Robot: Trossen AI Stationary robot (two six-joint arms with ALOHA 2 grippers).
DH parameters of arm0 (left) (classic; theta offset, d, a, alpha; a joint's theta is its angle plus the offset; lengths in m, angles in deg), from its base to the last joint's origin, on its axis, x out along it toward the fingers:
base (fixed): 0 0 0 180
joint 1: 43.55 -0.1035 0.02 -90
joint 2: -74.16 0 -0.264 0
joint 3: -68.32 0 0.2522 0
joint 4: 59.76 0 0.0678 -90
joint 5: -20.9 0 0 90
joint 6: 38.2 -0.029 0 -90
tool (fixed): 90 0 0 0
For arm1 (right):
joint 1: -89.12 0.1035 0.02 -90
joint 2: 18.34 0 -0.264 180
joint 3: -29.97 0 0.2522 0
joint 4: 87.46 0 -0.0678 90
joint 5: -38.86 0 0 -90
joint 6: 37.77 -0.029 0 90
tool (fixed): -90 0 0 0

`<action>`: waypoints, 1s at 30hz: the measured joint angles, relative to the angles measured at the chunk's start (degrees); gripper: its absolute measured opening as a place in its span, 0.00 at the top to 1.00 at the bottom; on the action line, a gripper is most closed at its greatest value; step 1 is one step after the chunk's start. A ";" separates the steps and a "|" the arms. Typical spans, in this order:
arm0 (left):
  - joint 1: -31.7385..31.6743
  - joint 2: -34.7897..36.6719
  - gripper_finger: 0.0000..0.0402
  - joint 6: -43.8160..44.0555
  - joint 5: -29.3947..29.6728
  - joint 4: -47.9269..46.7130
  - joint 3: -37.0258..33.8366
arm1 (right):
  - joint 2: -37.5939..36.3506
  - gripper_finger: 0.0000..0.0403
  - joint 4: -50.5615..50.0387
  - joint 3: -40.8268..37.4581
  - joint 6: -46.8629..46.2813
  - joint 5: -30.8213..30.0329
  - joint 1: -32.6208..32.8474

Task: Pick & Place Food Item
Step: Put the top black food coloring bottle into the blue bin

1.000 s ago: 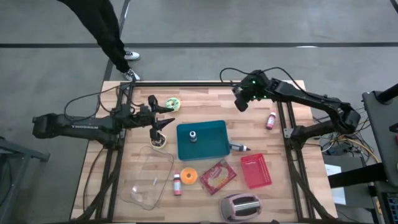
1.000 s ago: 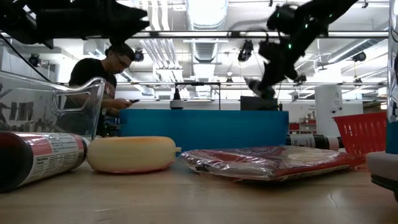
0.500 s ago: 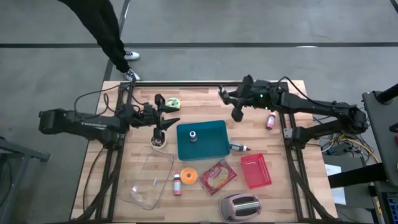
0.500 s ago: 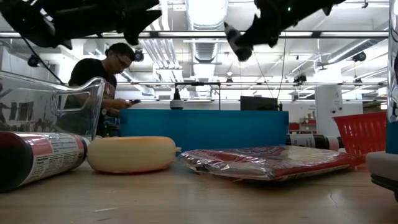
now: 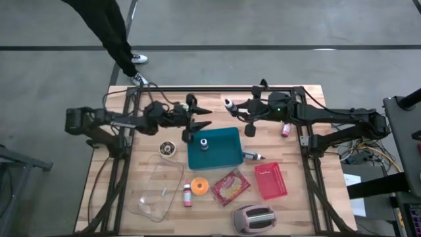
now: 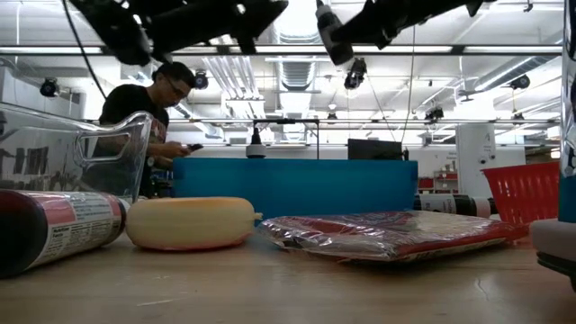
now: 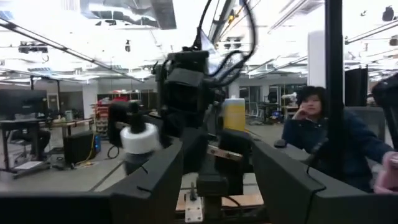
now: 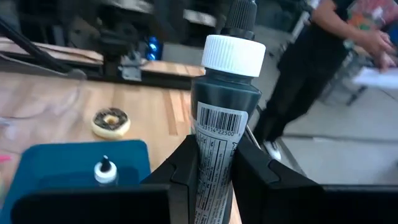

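Surface: wooden table point(image 5: 309, 204) on a grey concrete floor, with a bright hall of ceiling lights behind it.
My right claw point(image 5: 231, 105): raised over the far middle of the table, clamped on a dark tube point(image 8: 219, 127) with a white cap point(image 8: 234, 54) and a barcode label; the cap points left, towards my other arm.
My left claw point(image 5: 196, 121): raised just beyond the left part of the teal tray's far edge, fingers apart with nothing between them, facing the tube.
Teal tray point(image 5: 227, 157): middle of the table, with a small white-capped bottle point(image 5: 203, 143) inside.
Left side: a donut point(image 5: 167, 150) just left of the tray, a clear plastic container point(image 5: 158, 187) nearer.
Near side: a small pink bottle point(image 5: 187, 194), an orange round item point(image 5: 200, 185), a red packet point(image 5: 229, 187), a red basket point(image 5: 270, 181) and a toaster point(image 5: 255, 218).
Right side: another pink bottle point(image 5: 287, 127) by the right frame.
Beyond the table: a person in dark clothes point(image 6: 144, 112), head bent to something in hand.
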 joint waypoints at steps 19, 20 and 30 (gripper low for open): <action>-6.86 -4.74 0.44 4.94 -8.56 0.11 4.23 | -0.39 0.85 11.48 -6.82 1.49 1.15 2.50; -6.83 -4.97 0.43 5.19 -9.01 -0.05 4.56 | -0.39 0.85 11.48 -6.82 1.49 1.15 2.50; -5.90 -12.43 0.35 6.13 -11.79 -0.37 12.51 | -0.26 0.85 11.61 -6.45 1.06 1.14 2.47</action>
